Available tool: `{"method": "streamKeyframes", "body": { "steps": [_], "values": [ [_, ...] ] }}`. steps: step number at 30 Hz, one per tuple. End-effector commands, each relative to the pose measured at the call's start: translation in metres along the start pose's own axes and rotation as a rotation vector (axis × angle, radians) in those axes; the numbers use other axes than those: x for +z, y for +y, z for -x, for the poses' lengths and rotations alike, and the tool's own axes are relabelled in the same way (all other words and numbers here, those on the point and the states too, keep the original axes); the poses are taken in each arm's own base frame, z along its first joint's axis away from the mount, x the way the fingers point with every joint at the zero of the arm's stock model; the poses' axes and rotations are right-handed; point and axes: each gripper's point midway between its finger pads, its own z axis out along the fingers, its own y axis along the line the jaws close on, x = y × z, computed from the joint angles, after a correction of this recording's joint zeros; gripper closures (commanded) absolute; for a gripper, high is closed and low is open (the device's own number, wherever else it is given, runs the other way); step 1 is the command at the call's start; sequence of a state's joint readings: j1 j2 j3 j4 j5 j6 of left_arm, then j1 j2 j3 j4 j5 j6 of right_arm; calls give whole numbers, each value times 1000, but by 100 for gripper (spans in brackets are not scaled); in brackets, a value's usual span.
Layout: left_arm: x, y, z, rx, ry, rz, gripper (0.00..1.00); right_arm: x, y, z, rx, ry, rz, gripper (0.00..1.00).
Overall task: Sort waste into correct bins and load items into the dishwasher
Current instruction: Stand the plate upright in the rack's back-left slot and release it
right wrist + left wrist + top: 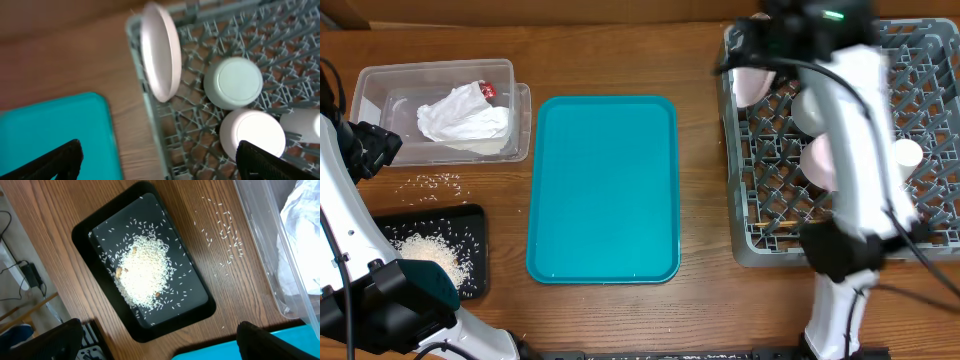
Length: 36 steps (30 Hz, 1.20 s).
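Your right gripper (pixel 159 144) hangs over the far corner of the large grey plastic dish rack (pixel 920 90) with its fingers spread wide and nothing between them. Just ahead of it, the round white-pinkish plate (pixel 160 52) stands on edge between the pegs at the rack's corner. Beside the plate you see the grey-green bowl (pixel 233 82) upside down, the small white bowl (pixel 252 132) upside down next to it, and the white cup (pixel 300 125) at the right edge of the wrist view. From overhead, thin tan lines low in the rack might be the wooden chopsticks, but your right arm covers too much of them to be sure.

Your left gripper (pixel 159 325) is also spread wide and holds nothing. It hovers above the shallow black rectangular tray (pixel 87 237), which carries a heap of white rice grains (pixel 142 275) with a few brown crumbs. More loose rice grains (pixel 225 235) lie on the wooden table (pixel 60 210) between that tray and the clear rectangular plastic tub (pixel 380 80). Inside the tub are the crumpled white paper napkin (pixel 465 118) and the small red scrap (pixel 487 90). The large teal serving tray (pixel 603 190) sits in the middle of the table.
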<state>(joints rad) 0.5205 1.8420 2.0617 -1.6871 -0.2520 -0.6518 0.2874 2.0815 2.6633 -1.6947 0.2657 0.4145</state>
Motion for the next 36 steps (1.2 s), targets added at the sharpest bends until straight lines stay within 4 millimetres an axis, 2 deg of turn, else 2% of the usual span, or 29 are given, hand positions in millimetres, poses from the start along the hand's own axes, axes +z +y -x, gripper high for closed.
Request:
{"method": "streamKeyframes", "body": {
  "steps": [1,5,7,10,13,14,18,22,28,36],
  "values": [
    [-7,5,2,-7,-26,2,0,-100,-4,5,52,-147,223,0],
    [-7,5,2,-7,-26,2,0,-145,2,-12,-14,-189,330,0],
    [-7,5,2,-7,-26,1,0,-159,8,-29,-63,-175,380,0],
    [-7,5,2,-7,-26,1,0,-167,4,-54,-89,-135,391,0],
    [-7,5,2,-7,-26,1,0,-169,-16,-82,-78,-94,365,0],
    [-7,5,2,-7,-26,1,0,-171,-30,-95,-69,-86,344,0],
    [-7,5,2,-7,-26,2,0,-174,-58,-120,6,-102,299,0],
    [-7,5,2,-7,-26,2,0,-176,-65,-132,68,-140,334,0],
    [-7,5,2,-7,-26,1,0,-167,-79,-162,50,-48,285,0],
    [-7,5,2,-7,-26,1,0,-163,-80,-165,45,-26,272,0]
  ]
}}
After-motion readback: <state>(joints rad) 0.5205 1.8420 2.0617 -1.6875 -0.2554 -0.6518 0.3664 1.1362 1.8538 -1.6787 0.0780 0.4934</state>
